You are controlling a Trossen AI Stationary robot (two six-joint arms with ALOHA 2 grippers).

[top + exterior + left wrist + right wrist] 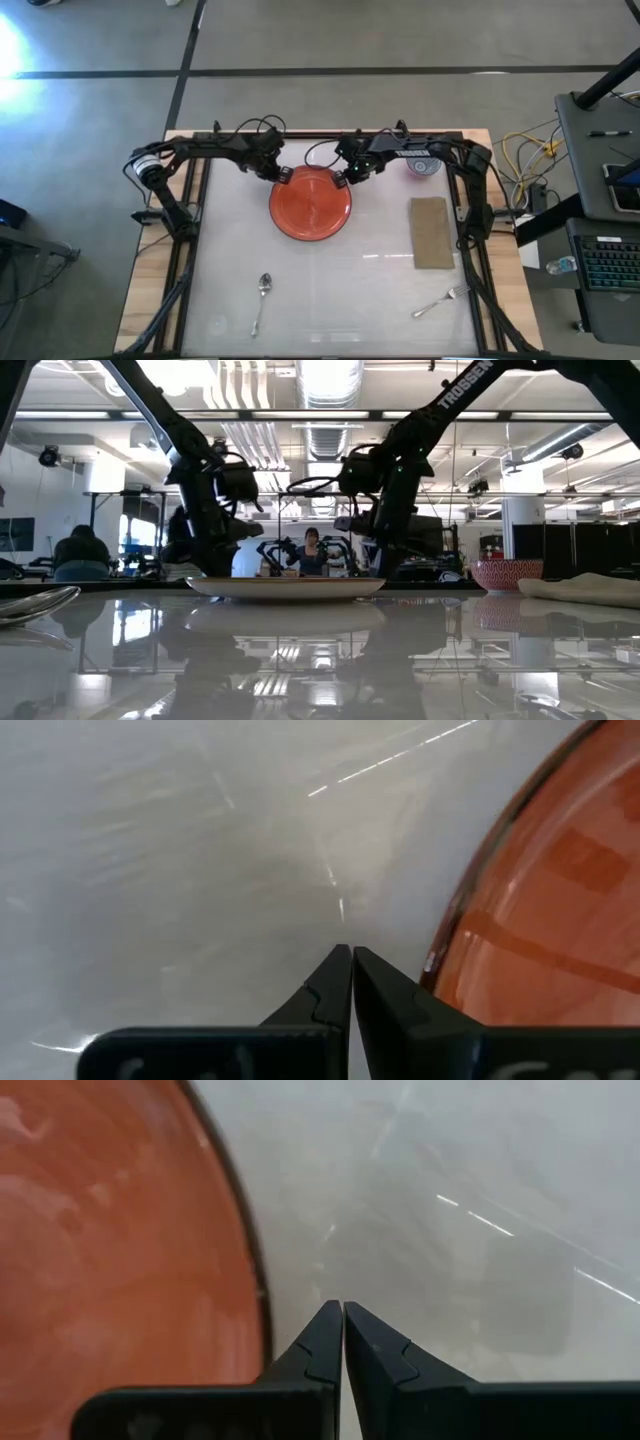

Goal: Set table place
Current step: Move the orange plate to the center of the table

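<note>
A round red plate (310,205) lies flat on the white table (230,250), a little toward the far side; it also shows in the low view (285,587). My left gripper (283,178) is shut, low over the table at the plate's far-left rim (470,920). My right gripper (343,180) is shut, low at the plate's far-right rim (250,1250). Both grippers point down at the table top just outside the rim, one on either side of the plate. My left gripper stands with the outer side of one shut finger (400,995) right beside the plate's rim (435,970); whether it touches, I cannot tell. My right gripper stands with the outer side of one shut finger (300,1355) right beside the rim (266,1340); whether it touches, I cannot tell.
A spoon (262,290) lies near the front left and a fork (442,300) near the front right. A brown napkin (431,232) lies to the right of the plate. A patterned bowl (423,165) stands at the far right. A grey desk (600,200) stands beyond the table's right edge.
</note>
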